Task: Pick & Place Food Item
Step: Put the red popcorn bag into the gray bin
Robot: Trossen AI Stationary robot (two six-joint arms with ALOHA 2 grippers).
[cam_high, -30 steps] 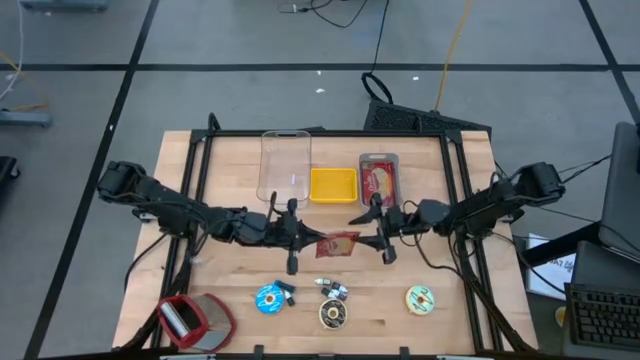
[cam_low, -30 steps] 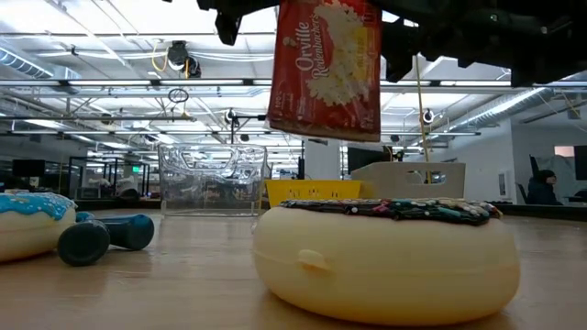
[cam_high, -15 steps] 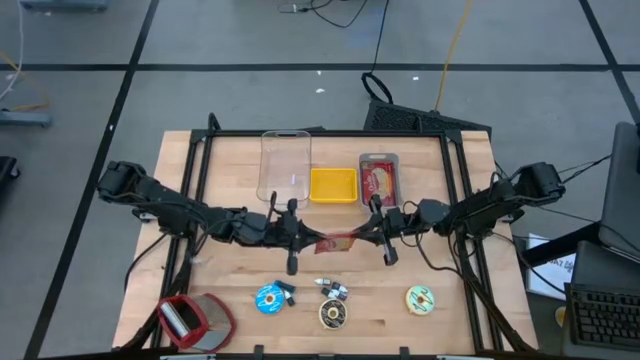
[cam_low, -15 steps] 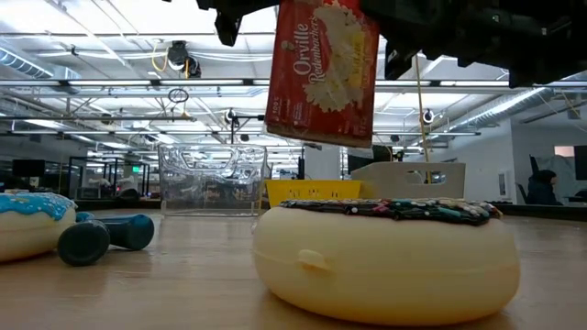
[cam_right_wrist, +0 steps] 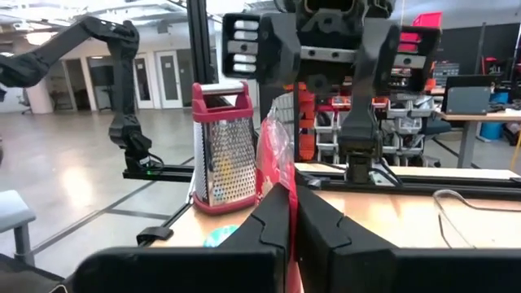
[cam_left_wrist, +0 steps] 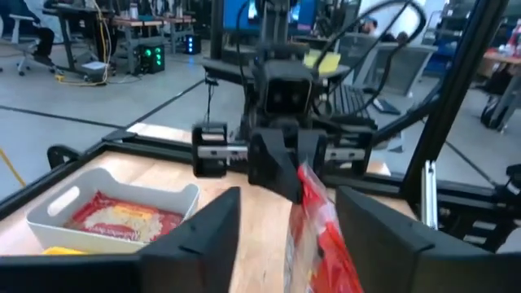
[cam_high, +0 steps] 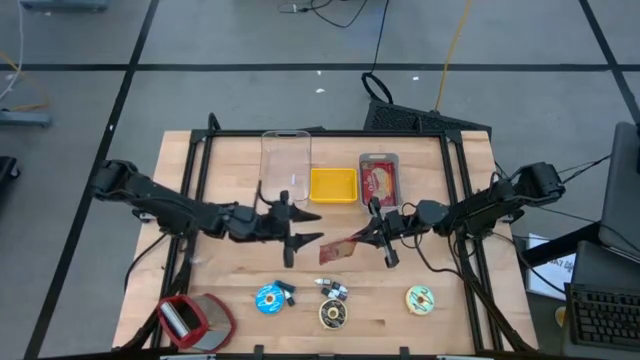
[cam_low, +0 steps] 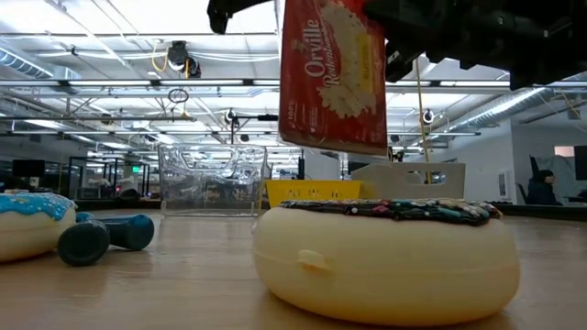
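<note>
We find the right gripper (cam_high: 372, 232) clenched on the red flat popcorn packet (cam_high: 340, 247), held aloft over mid-bench (cam_high: 230, 160). The left gripper (cam_high: 303, 226) stands released just beside the packet's edge.

popcorn bag (cam_high: 340, 246) above table (cam_high: 450, 230) | left of right gripper (cam_high: 371, 232)

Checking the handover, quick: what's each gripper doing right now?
Left gripper: open, holding nothing.
Right gripper: shut on the popcorn bag.
</note>
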